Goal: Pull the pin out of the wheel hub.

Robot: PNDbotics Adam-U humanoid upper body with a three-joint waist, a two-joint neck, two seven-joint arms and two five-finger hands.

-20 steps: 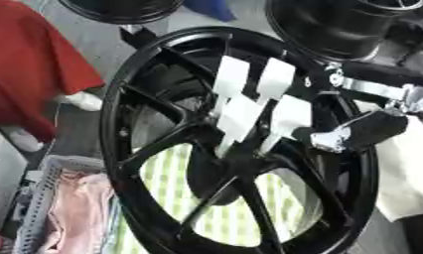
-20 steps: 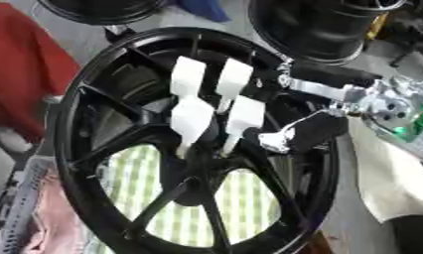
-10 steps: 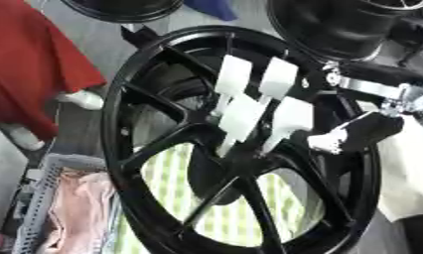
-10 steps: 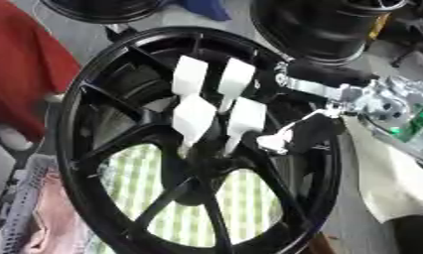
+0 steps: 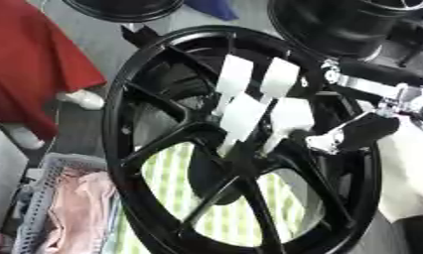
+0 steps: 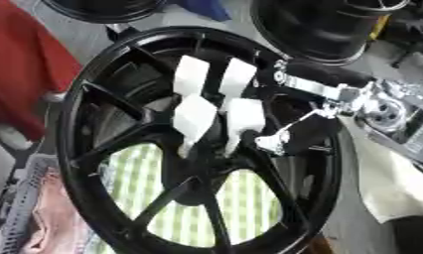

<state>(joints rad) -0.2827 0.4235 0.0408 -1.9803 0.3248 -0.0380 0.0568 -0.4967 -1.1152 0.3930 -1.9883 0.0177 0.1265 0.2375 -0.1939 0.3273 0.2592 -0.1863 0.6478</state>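
I see the black wheel point(image 5: 128, 124) filling most of the view, tilted, its hub point(image 6: 202, 163) just below centre. Four white pins point(image 5: 243, 115) stand up out of the hub, clustered at about 12 o'clock from it, two higher and two lower. My right hand point(image 5: 358, 134) comes in from 3 o'clock, a dark finger lying against the lower right edge of the right lower pin's head; I cannot tell whether it is pinching it. A green checked cloth point(image 6: 249, 198) shows through the spokes at 6 o'clock. A basket point(image 5: 33, 198) with pink cloth point(image 5: 76, 218) sits at 8 o'clock. More dark wheels point(image 5: 336, 25) lie at 1 o'clock.
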